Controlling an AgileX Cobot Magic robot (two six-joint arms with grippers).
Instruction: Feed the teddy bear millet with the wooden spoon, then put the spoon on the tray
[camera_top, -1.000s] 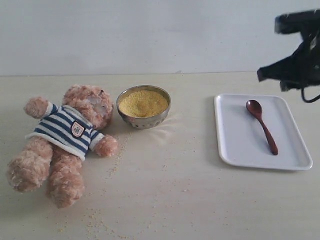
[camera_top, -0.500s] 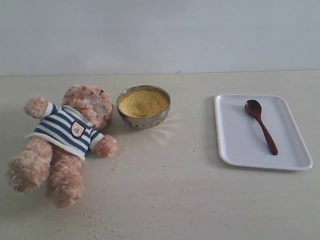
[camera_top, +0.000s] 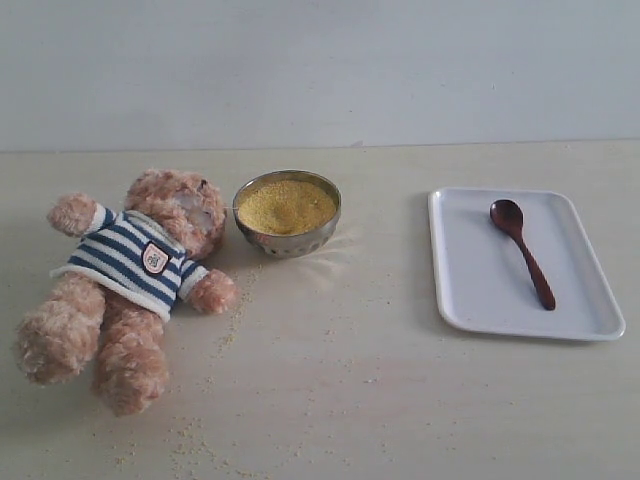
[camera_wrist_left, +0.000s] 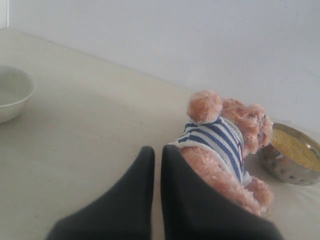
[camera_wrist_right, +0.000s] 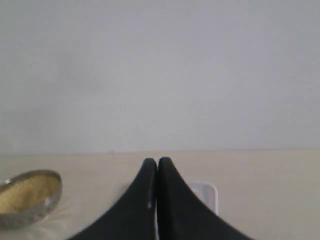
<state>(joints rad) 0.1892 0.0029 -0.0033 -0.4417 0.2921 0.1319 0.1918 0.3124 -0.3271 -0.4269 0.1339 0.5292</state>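
Note:
The teddy bear (camera_top: 135, 285) lies on its back at the left of the table, head beside the steel bowl (camera_top: 287, 240) of millet (camera_top: 286, 206). The wooden spoon (camera_top: 523, 251) lies on the white tray (camera_top: 480, 290) at the right, its bowl at the far end. Neither arm shows in the exterior view. My left gripper (camera_wrist_left: 157, 151) is shut and empty, well short of the teddy bear (camera_wrist_left: 225, 145), with the millet bowl (camera_wrist_left: 292, 157) beyond. My right gripper (camera_wrist_right: 157, 162) is shut and empty, with a corner of the tray (camera_wrist_right: 209, 192) behind its fingers and the bowl (camera_wrist_right: 30, 202) off to one side.
Stray millet grains (camera_top: 235, 325) are scattered on the table between the bear and the bowl and toward the front edge. A white bowl (camera_wrist_left: 12, 95) sits on the table in the left wrist view. A pale wall runs along the back.
The right arm, seen at the upper right edge a second ago, has pulled out of the exterior view. The spoon, tray, bowl and bear have not moved.

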